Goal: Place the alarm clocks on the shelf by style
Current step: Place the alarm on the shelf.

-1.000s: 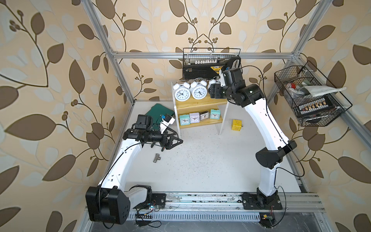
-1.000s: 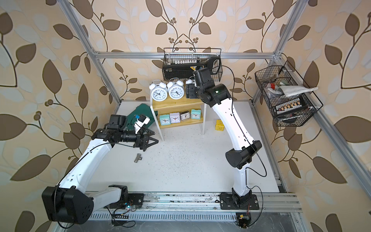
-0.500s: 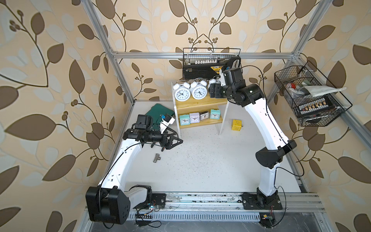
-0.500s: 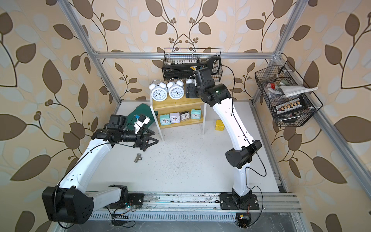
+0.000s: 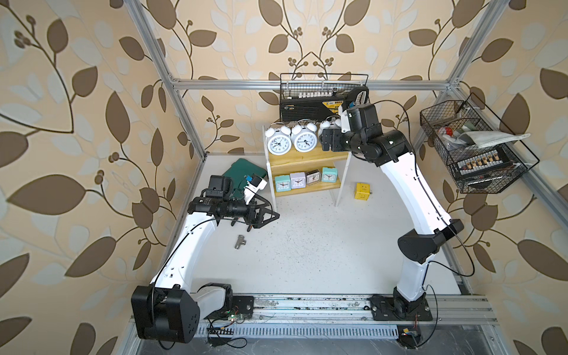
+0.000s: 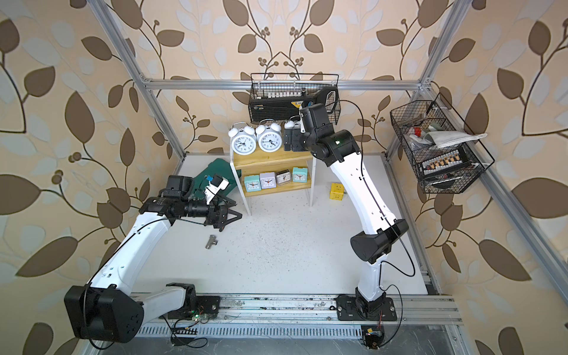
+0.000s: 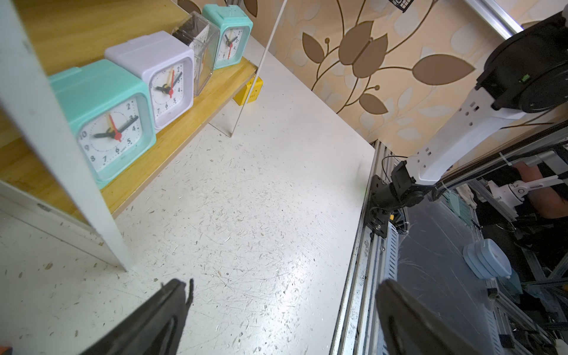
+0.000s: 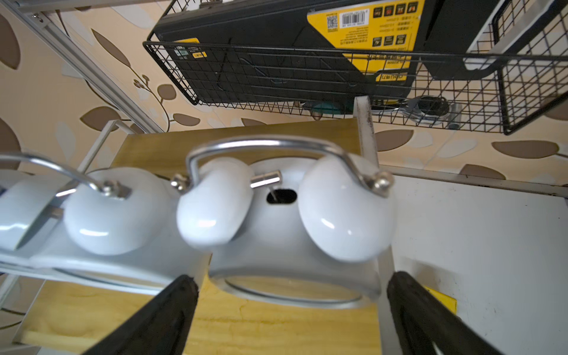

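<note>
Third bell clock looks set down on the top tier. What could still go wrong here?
The right gripper stands open around the third twin-bell clock, fingers close to its sides; a skewed retreat could drag or tip it.
That clock stands at the shelf's right end, so a nudge might push it off.
Its bell sits close to the middle clock, which could get knocked too.

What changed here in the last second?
The right claw spread wider, letting go of the third bell clock, now standing free on the shelf's top board. Its arm barely moved. The left claw, open, and the square clocks below stayed put.
</note>
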You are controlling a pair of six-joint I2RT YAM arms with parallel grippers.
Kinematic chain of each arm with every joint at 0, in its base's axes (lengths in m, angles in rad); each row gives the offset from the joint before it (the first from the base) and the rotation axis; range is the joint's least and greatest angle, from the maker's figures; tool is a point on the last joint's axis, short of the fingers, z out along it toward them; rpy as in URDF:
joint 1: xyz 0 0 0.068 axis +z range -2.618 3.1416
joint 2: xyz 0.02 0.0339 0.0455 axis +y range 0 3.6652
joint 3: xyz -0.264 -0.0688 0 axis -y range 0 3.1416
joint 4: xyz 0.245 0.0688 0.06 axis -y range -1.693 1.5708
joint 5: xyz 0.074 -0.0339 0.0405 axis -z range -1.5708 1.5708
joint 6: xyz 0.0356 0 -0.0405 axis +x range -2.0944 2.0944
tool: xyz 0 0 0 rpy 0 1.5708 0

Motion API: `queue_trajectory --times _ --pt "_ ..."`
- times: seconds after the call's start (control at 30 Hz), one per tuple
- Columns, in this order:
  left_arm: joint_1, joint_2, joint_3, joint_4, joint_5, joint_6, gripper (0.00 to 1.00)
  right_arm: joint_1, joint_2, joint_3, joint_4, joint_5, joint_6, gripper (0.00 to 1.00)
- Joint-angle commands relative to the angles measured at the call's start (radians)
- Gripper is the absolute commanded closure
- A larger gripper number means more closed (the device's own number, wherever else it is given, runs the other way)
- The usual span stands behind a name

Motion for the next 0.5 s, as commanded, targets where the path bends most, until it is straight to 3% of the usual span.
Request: queue_trajectory --times 0.0,0.2,0.47 --pt "0.024 -0.021 0.002 0.033 -0.004 -0.010 0.01 -0.005 -0.111 -0.099 0.058 -0.018 -0.029 0.01" --pt "0.120 -0.019 -0.008 0.095 -0.042 -0.087 0.01 -0.050 -0.354 -0.427 0.186 -0.013 -0.018 0.01" --pt "0.210 -0.029 -0.074 0.195 -0.161 -0.137 0.01 -0.274 -0.619 -0.867 0.311 -0.086 0.037 0.01"
